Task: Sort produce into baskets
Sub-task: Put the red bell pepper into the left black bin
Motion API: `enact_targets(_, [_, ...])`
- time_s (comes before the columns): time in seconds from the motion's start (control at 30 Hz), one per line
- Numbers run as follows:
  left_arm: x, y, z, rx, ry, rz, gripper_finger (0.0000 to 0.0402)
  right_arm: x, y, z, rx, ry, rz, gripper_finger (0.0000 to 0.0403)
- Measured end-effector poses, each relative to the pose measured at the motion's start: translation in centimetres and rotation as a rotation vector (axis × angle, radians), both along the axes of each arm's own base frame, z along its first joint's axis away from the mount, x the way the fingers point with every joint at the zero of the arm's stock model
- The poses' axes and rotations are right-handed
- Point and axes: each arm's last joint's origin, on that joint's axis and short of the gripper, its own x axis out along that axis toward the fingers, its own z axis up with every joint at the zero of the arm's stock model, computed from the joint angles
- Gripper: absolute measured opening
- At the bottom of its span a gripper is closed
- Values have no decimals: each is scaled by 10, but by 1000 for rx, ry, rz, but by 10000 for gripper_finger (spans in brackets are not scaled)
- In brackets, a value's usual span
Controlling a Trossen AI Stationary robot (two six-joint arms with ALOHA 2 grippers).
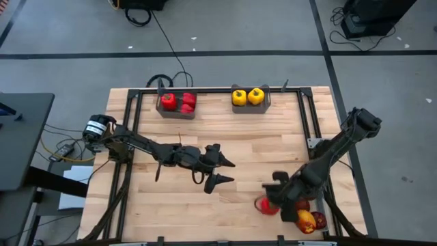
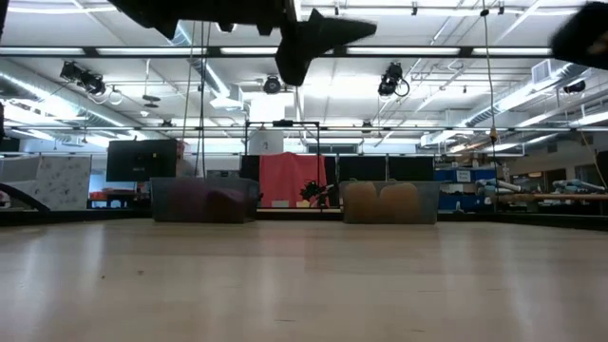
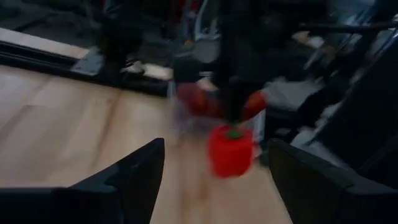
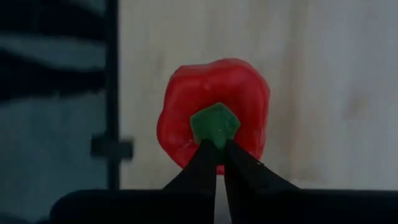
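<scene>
Both arms were dark, slim and jointed; the left arm (image 1: 147, 147) carried a silver-and-black cylinder at its base, and each pincer, left pincer (image 1: 220, 171) included, ended in tapered, pointed black fingers (image 4: 205, 168).

Wooden table (image 1: 232, 130) with two bins (image 1: 177, 109), tray (image 1: 326, 222)

A pale wooden surface (image 1: 205, 137) stands on a grey floor (image 1: 225, 27) crossed by dark tape lines (image 1: 205, 52) and black cables (image 1: 160, 34). A dark desk (image 1: 20, 137) sits to one side. Beyond, long ceiling lights (image 2: 399, 52) hang over a red panel (image 2: 290, 179) and a monitor (image 2: 140, 160).
</scene>
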Motion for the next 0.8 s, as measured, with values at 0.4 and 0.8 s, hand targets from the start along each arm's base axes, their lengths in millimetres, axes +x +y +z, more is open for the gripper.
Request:
enact_targets(0.4, [6,27,9,-177,-57,71,355,9,-86,63,-2,-350,-268,20])
enact_targets(0.8, [13,61,14,-5,-65,8,398,27,-135,86,131,-529,-380,20])
